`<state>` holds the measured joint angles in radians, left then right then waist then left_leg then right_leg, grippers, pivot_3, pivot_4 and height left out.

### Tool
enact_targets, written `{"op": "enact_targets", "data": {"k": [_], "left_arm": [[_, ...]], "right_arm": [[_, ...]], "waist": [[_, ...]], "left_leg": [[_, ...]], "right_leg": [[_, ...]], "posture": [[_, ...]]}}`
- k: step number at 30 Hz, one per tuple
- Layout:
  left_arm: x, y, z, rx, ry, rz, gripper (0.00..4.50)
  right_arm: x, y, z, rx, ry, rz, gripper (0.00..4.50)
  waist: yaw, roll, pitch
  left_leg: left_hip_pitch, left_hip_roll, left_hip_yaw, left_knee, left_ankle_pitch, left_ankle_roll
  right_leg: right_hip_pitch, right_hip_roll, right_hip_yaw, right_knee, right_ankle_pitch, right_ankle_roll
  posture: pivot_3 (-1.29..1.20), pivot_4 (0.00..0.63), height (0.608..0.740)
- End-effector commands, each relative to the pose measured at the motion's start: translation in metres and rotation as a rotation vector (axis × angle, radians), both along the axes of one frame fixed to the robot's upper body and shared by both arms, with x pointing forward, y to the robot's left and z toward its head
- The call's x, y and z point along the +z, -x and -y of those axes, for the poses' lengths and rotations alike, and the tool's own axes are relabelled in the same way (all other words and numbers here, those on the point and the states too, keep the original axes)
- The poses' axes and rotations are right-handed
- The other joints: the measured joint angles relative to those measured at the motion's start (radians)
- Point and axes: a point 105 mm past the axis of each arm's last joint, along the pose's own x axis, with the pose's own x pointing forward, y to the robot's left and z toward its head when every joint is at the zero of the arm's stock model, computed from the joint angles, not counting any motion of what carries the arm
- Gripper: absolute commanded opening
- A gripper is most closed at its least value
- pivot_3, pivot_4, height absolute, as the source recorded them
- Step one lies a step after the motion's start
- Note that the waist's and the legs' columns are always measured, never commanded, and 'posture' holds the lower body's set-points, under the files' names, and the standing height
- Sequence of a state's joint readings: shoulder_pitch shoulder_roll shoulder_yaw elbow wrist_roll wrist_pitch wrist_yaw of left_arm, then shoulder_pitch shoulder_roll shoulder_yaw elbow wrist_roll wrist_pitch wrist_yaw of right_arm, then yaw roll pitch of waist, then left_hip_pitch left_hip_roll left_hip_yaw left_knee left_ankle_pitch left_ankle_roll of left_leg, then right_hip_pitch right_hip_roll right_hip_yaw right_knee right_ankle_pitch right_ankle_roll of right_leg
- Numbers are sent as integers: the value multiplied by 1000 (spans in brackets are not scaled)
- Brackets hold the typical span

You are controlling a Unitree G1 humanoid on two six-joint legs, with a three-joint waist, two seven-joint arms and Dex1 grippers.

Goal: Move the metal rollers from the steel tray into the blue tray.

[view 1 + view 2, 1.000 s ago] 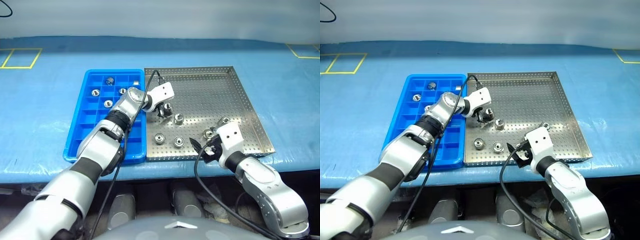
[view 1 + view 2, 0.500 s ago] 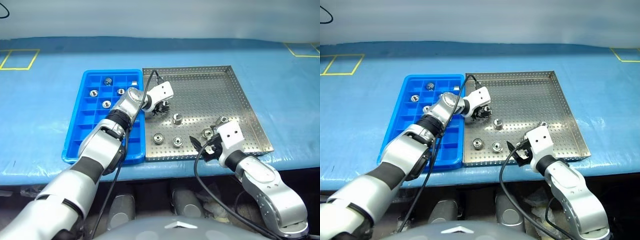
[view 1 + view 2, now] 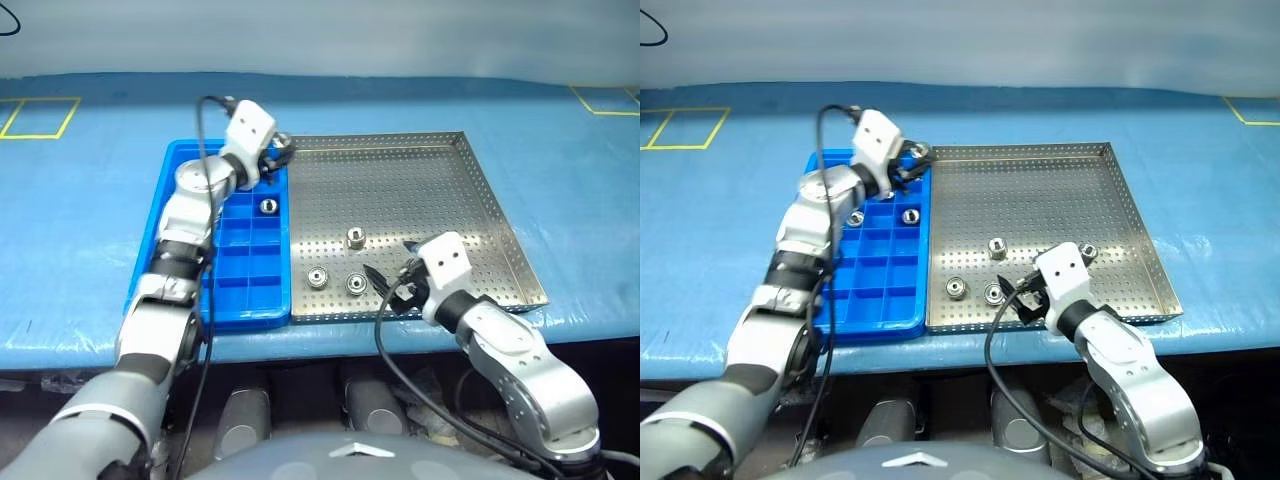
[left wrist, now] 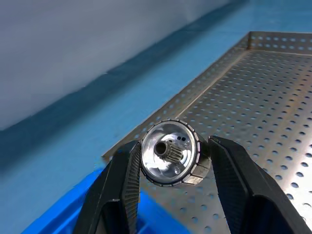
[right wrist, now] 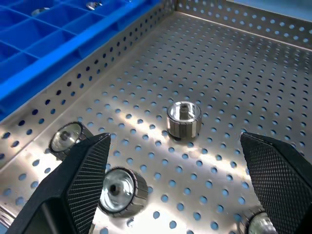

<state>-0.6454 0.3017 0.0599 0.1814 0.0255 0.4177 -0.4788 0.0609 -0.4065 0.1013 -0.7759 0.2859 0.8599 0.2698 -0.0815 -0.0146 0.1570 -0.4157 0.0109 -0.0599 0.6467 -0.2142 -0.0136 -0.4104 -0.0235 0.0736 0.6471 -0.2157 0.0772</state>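
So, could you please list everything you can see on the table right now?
table: one, blue cover, under both trays
steel tray: one, silver, perforated, right of the blue tray
blue tray: one, bright blue, gridded, touching the steel tray's left side
metal rollers: five, silver, on the steel tray's near half
metal rollers in the blue tray: at least two visible, silver; the left arm covers part of the tray
held roller: one, silver, between the left gripper's fingers
yellow tape marks: two, at the table's far corners
left gripper: black fingers, shut on the roller, above the trays' far shared edge
right gripper: black fingers, open, over the steel tray's near part
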Motion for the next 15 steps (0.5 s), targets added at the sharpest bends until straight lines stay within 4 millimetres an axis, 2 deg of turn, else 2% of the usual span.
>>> {"op": "enact_targets", "data": {"k": [1,7,11,15], "left_arm": [[27,20,-36,206,18,116,1915],[-2,61,-68,441,68,64,1915],[-25,73,-69,485,74,-2,1915],[-34,76,-66,492,83,-32,1915]], "right_arm": [[9,-2,-18,79,-37,28,4500],[7,-5,-40,181,-46,22,4500],[8,-6,-43,201,-49,22,4500],[7,-6,-43,208,-42,20,4500]], "waist": [[18,0,0],[74,-1,0],[92,-2,0],[99,-2,0]], "left_leg": [[0,0,0,0,0,0],[1,-1,-1,2,0,-1],[1,-2,-2,2,0,-1],[1,-1,-2,2,1,-1]], "right_leg": [[0,0,0,0,0,0],[3,-1,-2,-1,0,0],[4,-2,-3,-2,0,-1],[4,-2,-4,-2,-3,-5]], "posture": [[41,150,740],[95,150,740],[111,150,740],[108,150,740]]}}
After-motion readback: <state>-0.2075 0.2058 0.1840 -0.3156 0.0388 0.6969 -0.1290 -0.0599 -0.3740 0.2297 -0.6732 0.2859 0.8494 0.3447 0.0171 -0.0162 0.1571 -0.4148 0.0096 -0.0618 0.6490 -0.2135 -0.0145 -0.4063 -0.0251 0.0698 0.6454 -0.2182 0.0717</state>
